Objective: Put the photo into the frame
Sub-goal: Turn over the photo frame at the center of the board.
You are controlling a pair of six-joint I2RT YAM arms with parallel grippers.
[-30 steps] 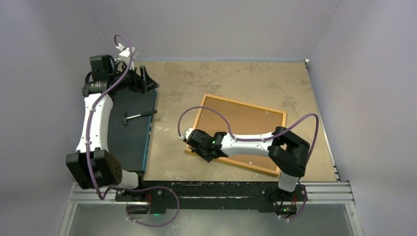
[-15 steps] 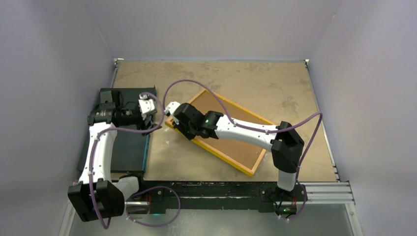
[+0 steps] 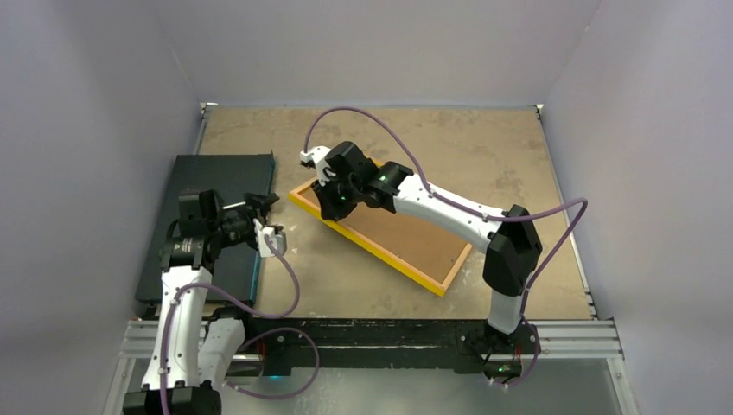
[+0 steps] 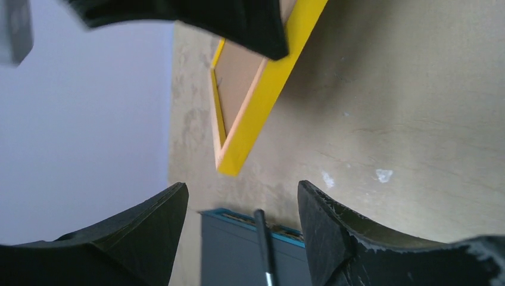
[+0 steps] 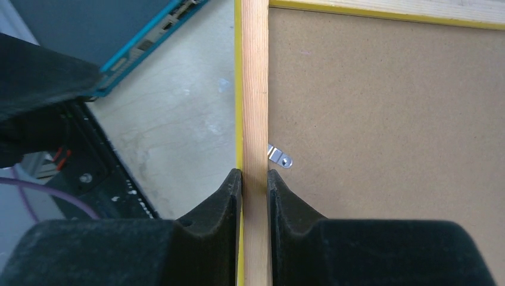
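Note:
The yellow frame (image 3: 380, 246) is held at an angle over mid-table, back side up, with the brown backing board (image 3: 406, 229) in it. My right gripper (image 3: 330, 201) is shut on the frame's front long rail, near its left end; in the right wrist view (image 5: 255, 176) both pads clamp the bare wood rail (image 5: 255, 107). My left gripper (image 3: 262, 210) is open and empty at the right edge of the flat black panel (image 3: 216, 173). In the left wrist view (image 4: 241, 186) its jaws stand wide apart, and the frame's corner (image 4: 238, 158) lies beyond them. The photo is not in view.
A thin black rod (image 4: 264, 244) lies on the black panel (image 4: 232, 256) between my left fingers. A small metal clip (image 5: 279, 157) sits on the backing board (image 5: 387, 119). The teal-edged panel (image 5: 119, 24) is left of the frame. Walls enclose the table.
My right gripper has swung the frame's left end toward the back, turning the frame. My left arm has drawn back toward the near edge along the black panel.

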